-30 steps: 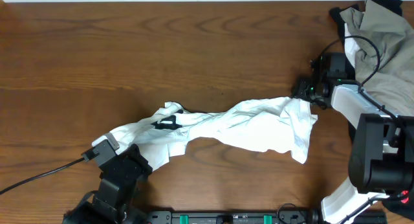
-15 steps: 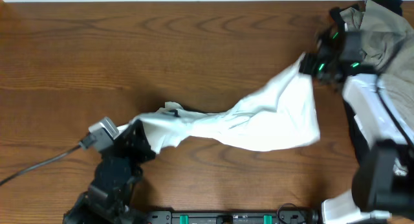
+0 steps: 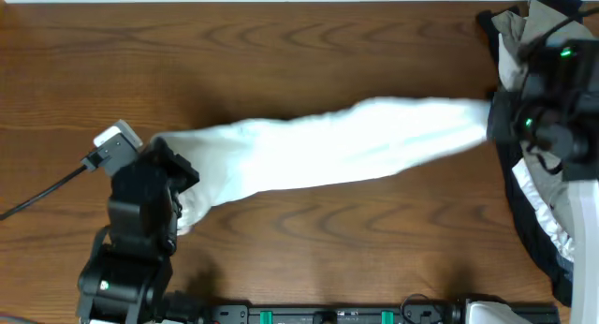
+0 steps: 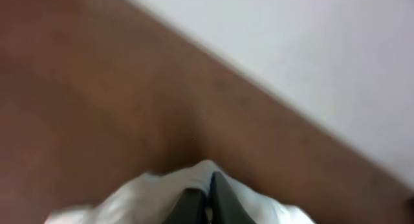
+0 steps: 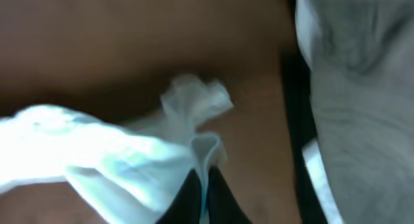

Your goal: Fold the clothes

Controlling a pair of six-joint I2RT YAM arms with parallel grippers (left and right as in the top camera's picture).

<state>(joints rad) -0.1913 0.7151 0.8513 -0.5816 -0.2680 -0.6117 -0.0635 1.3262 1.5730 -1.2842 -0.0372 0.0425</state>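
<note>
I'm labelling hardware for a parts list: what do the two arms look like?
The left arm is black, with a pale grey camera block and a black cable trailing off. The right arm is black with green lights.

The white T-shirt (image 3: 337,151) stretches as one long, bunched band across the middle of the wooden table (image 3: 281,52), slanting from lower left up toward the right edge. The thin fabric is creased lengthwise and narrows to a pinched, gathered tip at each end. A loose fold droops at the left end.
</note>
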